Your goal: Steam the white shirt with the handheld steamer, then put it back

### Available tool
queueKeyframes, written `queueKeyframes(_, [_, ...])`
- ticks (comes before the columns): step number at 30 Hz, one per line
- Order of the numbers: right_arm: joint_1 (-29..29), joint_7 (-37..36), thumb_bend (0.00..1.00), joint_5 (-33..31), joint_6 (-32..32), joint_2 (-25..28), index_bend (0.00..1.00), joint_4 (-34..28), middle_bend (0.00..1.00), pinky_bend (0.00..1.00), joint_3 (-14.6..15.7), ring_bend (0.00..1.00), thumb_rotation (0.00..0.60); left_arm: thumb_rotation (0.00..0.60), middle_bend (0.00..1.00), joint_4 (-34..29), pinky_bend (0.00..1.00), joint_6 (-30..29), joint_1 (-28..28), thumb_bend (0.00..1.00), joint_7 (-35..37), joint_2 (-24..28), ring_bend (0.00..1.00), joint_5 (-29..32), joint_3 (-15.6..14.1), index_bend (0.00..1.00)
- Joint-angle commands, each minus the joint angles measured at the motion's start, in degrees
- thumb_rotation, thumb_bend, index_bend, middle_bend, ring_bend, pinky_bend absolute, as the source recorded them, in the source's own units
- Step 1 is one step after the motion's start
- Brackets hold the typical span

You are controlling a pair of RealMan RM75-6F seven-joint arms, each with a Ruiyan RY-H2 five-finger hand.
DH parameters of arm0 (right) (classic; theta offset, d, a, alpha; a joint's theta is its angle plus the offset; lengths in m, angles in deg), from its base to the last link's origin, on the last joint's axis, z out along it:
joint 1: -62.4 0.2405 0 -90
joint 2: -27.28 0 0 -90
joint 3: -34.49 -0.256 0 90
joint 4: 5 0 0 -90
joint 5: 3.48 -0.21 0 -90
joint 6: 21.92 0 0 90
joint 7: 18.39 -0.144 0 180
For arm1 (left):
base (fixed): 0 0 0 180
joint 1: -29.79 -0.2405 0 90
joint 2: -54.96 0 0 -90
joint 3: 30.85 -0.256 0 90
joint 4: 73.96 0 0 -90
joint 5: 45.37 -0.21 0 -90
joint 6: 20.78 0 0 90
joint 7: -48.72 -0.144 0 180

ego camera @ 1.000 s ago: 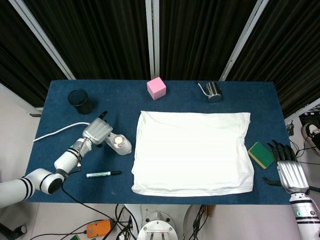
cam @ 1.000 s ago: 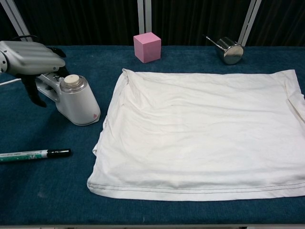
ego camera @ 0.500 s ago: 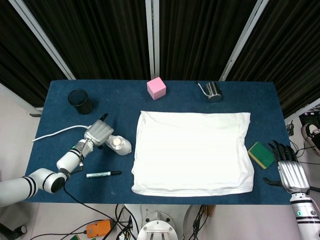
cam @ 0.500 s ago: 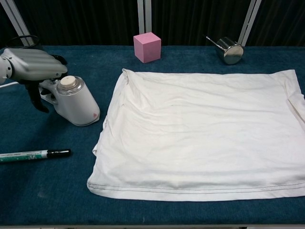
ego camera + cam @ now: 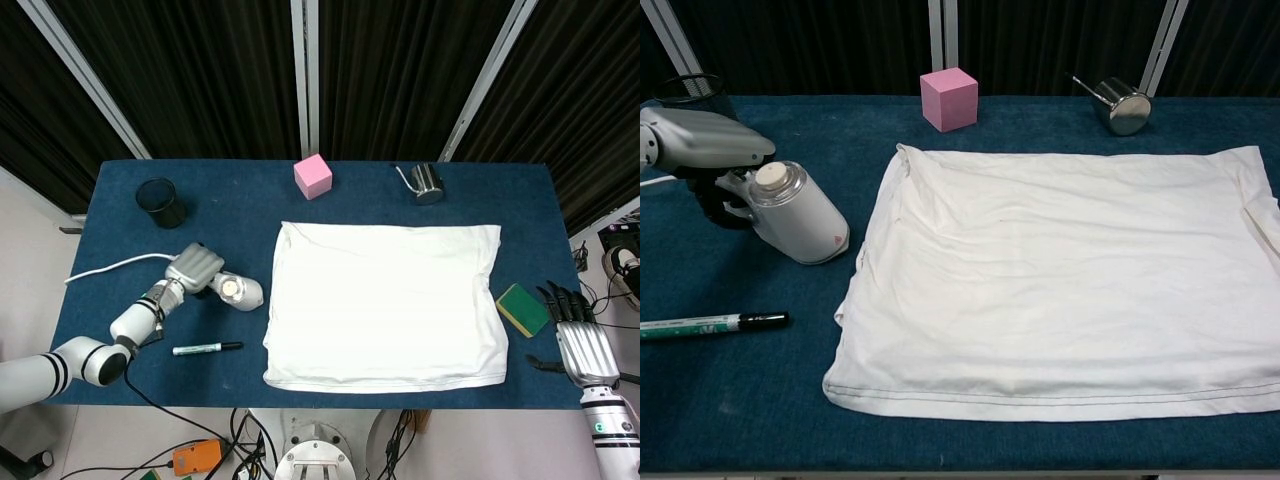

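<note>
Shirt (image 5: 1060, 290) is seen nearest, spread flat and white on the blue table (image 5: 120, 215), a marker (image 5: 710, 323) lying off its left edge. Beside it, the steamer (image 5: 795, 212) has been tipped further away from the shirt within the last second, and the left hand (image 5: 702, 145) has been lowered over its handle, fingers curled down around it; a firm grip cannot be confirmed. Pickup is judged underway, steaming not begun. Right hand (image 5: 580, 335) is held idle, fingers extended, by a sponge (image 5: 522, 308). Farther back, a pink cube (image 5: 949, 98) is seen.
</note>
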Motion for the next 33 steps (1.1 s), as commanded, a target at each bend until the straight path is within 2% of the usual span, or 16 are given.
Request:
queueKeyframes(1, [-0.03, 0.17, 0.11, 0.06, -0.11, 0.12, 0.0, -0.25, 0.04, 0.01, 0.0, 0.0, 0.6, 0.6, 0.85, -0.75, 0.54, -0.11, -0.83, 0.48, 4.08, 1.6, 0.71, -1.61, 0.55, 0.8])
queueKeyframes(6, [0.4, 1.0, 0.11, 0.65, 0.5, 0.52, 0.0, -0.89, 0.04, 0.01, 0.29, 0.0, 0.6, 0.6, 0.88, -3.04, 0.65, -0.41, -1.87, 0.55, 9.08, 4.9, 0.75, -2.12, 1.42, 0.82])
queueKeyframes(10, [2.68, 3.25, 0.11, 3.58, 4.24, 0.19, 0.0, -1.27, 0.04, 0.02, 2.01, 0.0, 0.6, 0.6, 0.9, -7.1, 0.67, -0.43, -2.22, 0.57, 13.19, 8.13, 0.76, -1.82, 2.95, 0.82])
queueKeyframes(13, [4.84, 2.81, 0.12, 6.4, 7.45, -0.59, 0.02, -1.6, 0.04, 0.07, 3.46, 0.0, 0.6, 0.6, 0.9, -10.52, 0.68, -0.02, -1.21, 0.57, 12.5, 10.35, 0.76, -1.74, 3.45, 0.82])
queueKeyframes(15, [6.07, 2.25, 0.22, 7.94, 9.09, -1.12, 0.04, -1.57, 0.04, 0.12, 4.19, 0.0, 0.6, 0.6, 0.9, -12.74, 0.68, 0.5, 0.11, 0.56, 10.21, 11.13, 0.76, -0.82, 3.43, 0.82])
queueKeyframes(19, [8.03, 1.93, 0.57, 10.81, 11.64, -2.61, 0.11, -0.8, 0.05, 0.18, 5.83, 0.02, 0.6, 0.6, 0.89, -17.44, 0.68, 1.97, 4.95, 0.56, 3.13, 11.09, 0.76, 4.54, 3.19, 0.82])
queueKeyframes(22, [8.52, 1.12, 0.77, 11.92, 12.22, -3.44, 0.17, 0.11, 0.1, 0.24, 6.8, 0.07, 0.6, 0.6, 0.89, -19.42, 0.68, 1.48, 9.63, 0.56, -3.85, 9.48, 0.76, 10.2, 2.13, 0.82])
queueKeyframes(25, [8.56, 0.44, 0.89, 12.13, 12.48, -4.31, 0.2, 1.32, 0.13, 0.26, 7.5, 0.1, 0.6, 0.6, 0.89, -20.53, 0.68, -1.15, 14.75, 0.56, -11.67, 6.51, 0.76, 17.26, 0.48, 0.82])
queueKeyframes(28, [8.49, -0.65, 0.96, 12.18, 12.82, -4.99, 0.22, 2.49, 0.14, 0.28, 8.31, 0.11, 0.6, 0.6, 0.89, -21.57, 0.68, -4.43, 20.04, 0.56, -18.72, 3.2, 0.76, 25.3, -1.06, 0.82])
queueKeyframes(33, [8.68, -2.42, 1.0, 11.81, 13.89, -5.81, 0.23, 4.31, 0.15, 0.28, 9.22, 0.11, 0.6, 0.6, 0.89, -21.65, 0.68, -8.25, 28.05, 0.56, -27.05, -2.37, 0.76, 36.93, -2.47, 0.82])
